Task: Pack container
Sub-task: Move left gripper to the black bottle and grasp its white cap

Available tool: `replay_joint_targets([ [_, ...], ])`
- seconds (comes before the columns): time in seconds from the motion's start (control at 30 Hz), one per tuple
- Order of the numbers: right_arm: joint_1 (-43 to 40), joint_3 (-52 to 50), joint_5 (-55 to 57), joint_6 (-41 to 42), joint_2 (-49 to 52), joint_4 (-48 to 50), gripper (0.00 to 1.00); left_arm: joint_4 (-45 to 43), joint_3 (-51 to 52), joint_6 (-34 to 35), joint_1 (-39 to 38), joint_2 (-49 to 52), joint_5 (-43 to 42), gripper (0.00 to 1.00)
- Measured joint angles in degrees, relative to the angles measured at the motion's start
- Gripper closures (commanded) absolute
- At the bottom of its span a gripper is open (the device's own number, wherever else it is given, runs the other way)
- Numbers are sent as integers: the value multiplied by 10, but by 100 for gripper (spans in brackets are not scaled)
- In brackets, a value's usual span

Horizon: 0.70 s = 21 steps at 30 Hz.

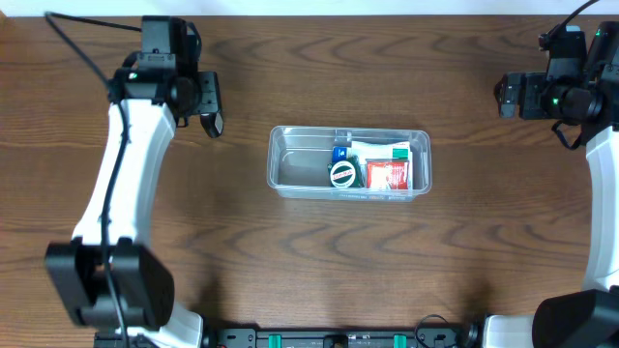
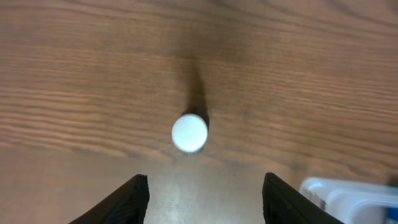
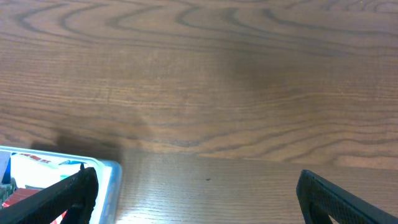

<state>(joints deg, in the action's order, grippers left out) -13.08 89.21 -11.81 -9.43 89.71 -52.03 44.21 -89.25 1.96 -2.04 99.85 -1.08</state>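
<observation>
The container [image 1: 290,166], a clear tub, sits at the table's middle. Its right half holds a blue bottle with a round black-and-white cap [image 1: 342,172], a white and green box [image 1: 387,150] and a red box [image 1: 390,175]. My left gripper [image 1: 211,101] is open and empty, to the left of the tub. In the left wrist view its fingers [image 2: 205,180] frame bare wood, with a small white round object [image 2: 189,132] ahead and the tub's corner [image 2: 348,193] at the right. My right gripper [image 1: 503,97] is open and empty at the far right; its fingers [image 3: 198,177] show beside the tub's corner [image 3: 109,177].
The table [image 1: 309,261] is dark brown wood. The arm bases stand at the front left [image 1: 111,285] and the front right [image 1: 580,319].
</observation>
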Motion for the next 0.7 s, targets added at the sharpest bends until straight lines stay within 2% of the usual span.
replay_joint_targets([
  [0.27,0,0,0,0,0,0,1,-45,0,-8,0,61,0,37],
  [0.7,0,0,0,0,0,0,1,-54,0,-10,22,133,8,38],
])
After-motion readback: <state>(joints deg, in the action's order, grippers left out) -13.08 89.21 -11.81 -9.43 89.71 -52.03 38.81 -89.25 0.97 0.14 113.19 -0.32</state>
